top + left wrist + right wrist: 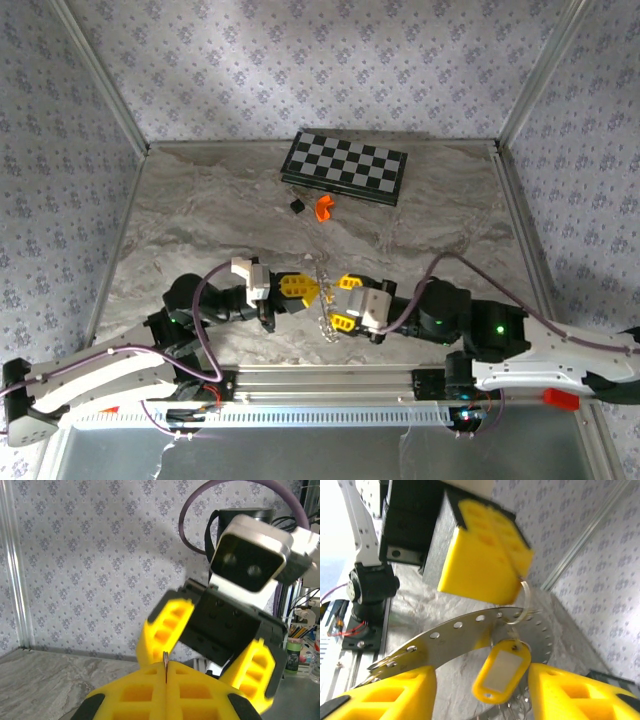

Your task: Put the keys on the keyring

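On a marble table (pixel 200 230) walled in patterned paper, 2 arms are meeting at 6 o'clock, with a chessboard (pixel 345 167) lying at 12. The left gripper (pixel 165 675) is pinching the thin wire loop of the keyring (pixel 465 635), fingers pressed together. The right gripper (pixel 481 668) is standing spread on either side of the yellow key tag (pixel 502 672), which is hanging from that loop.

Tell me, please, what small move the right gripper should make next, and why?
Probably ease the right gripper straight back. Its jaws stand open either side of the yellow tag, which hangs from the thin wire loop pinched in the shut left gripper, against the keyring.
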`<state>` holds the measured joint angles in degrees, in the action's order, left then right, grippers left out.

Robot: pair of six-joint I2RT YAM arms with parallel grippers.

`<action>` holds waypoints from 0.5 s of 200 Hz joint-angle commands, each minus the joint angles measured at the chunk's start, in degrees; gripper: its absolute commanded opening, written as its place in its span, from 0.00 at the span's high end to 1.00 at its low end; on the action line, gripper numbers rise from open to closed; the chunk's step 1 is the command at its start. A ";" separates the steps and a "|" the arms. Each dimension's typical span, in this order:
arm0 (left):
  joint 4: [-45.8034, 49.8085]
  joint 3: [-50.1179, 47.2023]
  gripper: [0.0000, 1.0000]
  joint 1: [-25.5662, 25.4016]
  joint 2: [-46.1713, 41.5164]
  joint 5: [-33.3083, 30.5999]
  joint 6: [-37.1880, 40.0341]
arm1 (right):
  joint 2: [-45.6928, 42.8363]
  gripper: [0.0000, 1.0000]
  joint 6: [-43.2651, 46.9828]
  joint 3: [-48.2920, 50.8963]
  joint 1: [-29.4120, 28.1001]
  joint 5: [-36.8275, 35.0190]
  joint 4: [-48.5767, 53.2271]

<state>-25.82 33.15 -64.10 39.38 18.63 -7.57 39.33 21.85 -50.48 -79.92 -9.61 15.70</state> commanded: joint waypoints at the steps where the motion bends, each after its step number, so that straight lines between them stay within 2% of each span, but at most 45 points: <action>1: -0.59 2.36 1.00 0.21 -1.47 0.48 1.41 | -2.96 0.46 -1.79 -0.49 0.01 2.36 0.74; 25: 1.16 3.32 1.00 0.20 -1.41 2.45 1.81 | -3.56 0.50 -3.87 -1.15 0.45 3.95 -0.04; 53: 1.12 3.88 1.00 0.20 -0.60 5.20 1.33 | -3.47 0.57 -6.12 -2.20 2.30 8.98 -0.35; 100: 0.90 4.95 1.00 0.20 0.75 9.80 0.74 | -1.84 0.58 -12.08 -3.68 6.54 14.70 -0.09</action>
<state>-22.52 34.94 -64.10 39.99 24.45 -6.72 37.04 14.66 -51.90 -75.24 0.43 15.66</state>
